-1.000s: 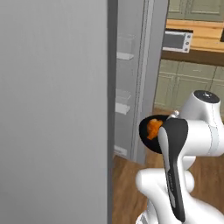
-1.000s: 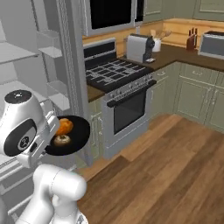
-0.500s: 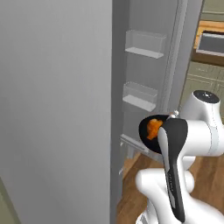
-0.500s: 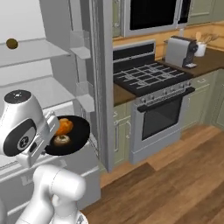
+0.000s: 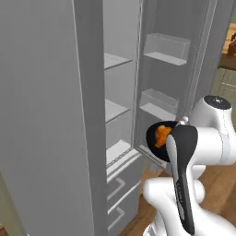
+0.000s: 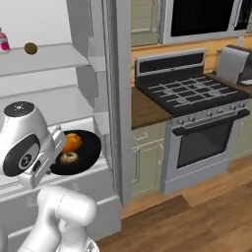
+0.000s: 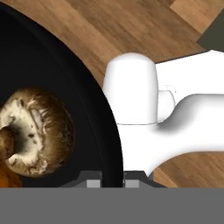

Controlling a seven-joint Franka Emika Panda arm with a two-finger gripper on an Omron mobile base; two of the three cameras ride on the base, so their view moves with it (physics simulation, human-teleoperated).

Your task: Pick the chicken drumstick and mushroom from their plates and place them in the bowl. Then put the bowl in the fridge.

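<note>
In the left base view, the black bowl (image 5: 156, 140) is seen held up in front of the arm, partly hidden behind the arm's dark joint, with the orange-brown chicken drumstick (image 5: 162, 134) showing inside it. The fridge (image 5: 60, 115) stands open just beyond the bowl, and its white inner shelves (image 5: 115, 110) and door bins (image 5: 159, 103) are seen past the bowl, above and level with it. The lower drawers (image 5: 120, 193) with bar handles are seen below the bowl. In the right base view, the bowl (image 6: 78, 152) is seen beside the arm's head, over the front edge of a white fridge shelf (image 6: 54, 101), and the drumstick (image 6: 72, 142) lies in it with the mushroom (image 6: 68, 157) just beside it, on the nearer side. A small olive-brown ball (image 6: 30, 48) is seen on an upper shelf, well above the bowl. A stove (image 6: 197, 118) is seen well off to the other side. In the hand view, the gripper (image 7: 111, 183) is seen closed on the rim of the bowl (image 7: 94, 109), one finger on each side of the wall. The mushroom (image 7: 37, 131) lies inside the bowl near the jaws, gills up, and an edge of the drumstick (image 7: 8, 179) is seen touching it. Wooden floor (image 7: 131, 26) is seen beyond the rim.
</note>
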